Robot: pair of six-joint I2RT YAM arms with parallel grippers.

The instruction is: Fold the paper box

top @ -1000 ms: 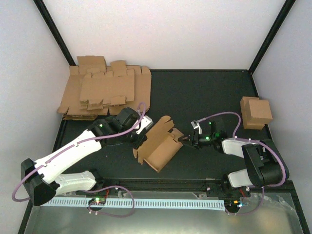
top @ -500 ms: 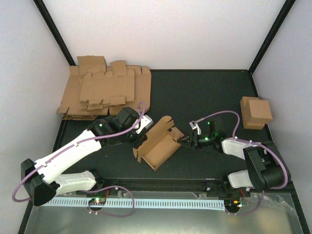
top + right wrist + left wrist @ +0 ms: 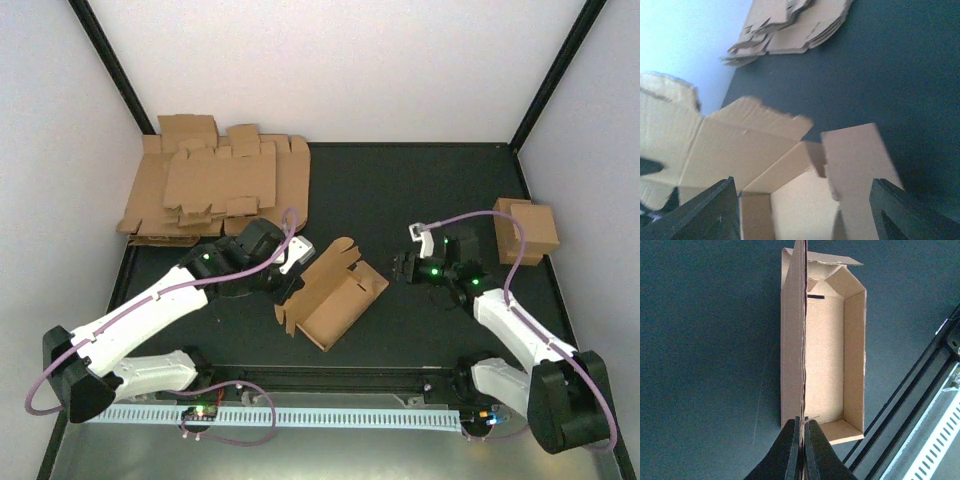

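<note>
Paper box (image 3: 335, 295) of plain brown card lies half formed near the middle of the dark counter (image 3: 400, 190), set at a slant between the two arms. The left end effector (image 3: 801, 440) is clamped on it: the left wrist view shows both black fingers pressed together on the near end of one long upright panel, seen edge-on. That view also looks down into the open tray, with its floor, far end flaps and a short dark slit (image 3: 815, 297) near the far end.

The right end effector (image 3: 400, 268) sits just beside the box's right end without touching it. Its wrist view shows the fingers spread wide, with a raised flap and the tray's inside between them.

Only the top view takes in the folded box (image 3: 525, 230) at the right edge. The pile of flat blanks (image 3: 215, 190) fills the far left corner.
</note>
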